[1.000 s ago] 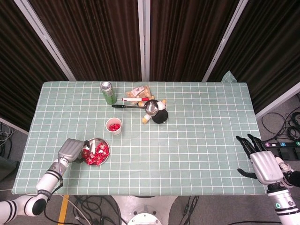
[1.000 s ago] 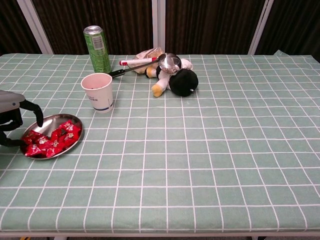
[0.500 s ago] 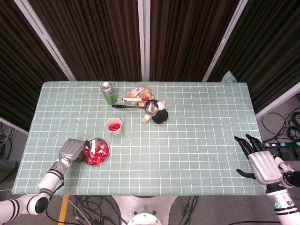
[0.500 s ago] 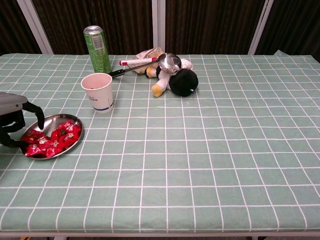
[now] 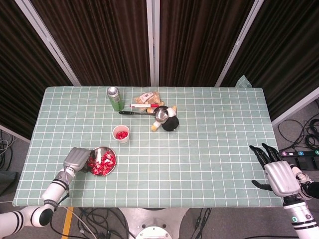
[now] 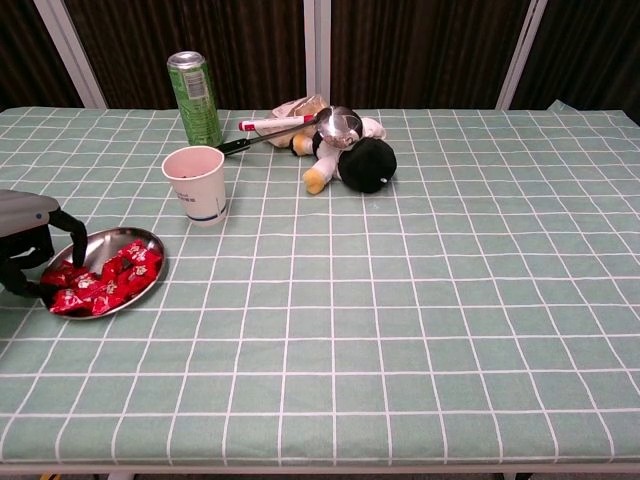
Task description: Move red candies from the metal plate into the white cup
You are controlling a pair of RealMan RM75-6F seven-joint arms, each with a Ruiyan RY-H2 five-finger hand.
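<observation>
Leftmost, the left hand (image 5: 77,159) reaches over the near-left rim of the metal plate (image 6: 135,240), palm down, its dark fingers (image 6: 70,240) curled down among the red candies (image 6: 100,283); whether they pinch one I cannot tell. The round plate lies flat near the tabletop's (image 5: 209,149) front-left edge, candies heaped with no common direction. Just behind it the white cup (image 6: 196,183) stands upright, mouth up, red candies inside. Far right, the right hand (image 5: 276,172) hovers off the tabletop's edge, fingers spread and empty.

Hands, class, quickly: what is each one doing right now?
Left hand: fingers down among the red candies; whether it grips one cannot be told.
Right hand: open, holding nothing.
</observation>
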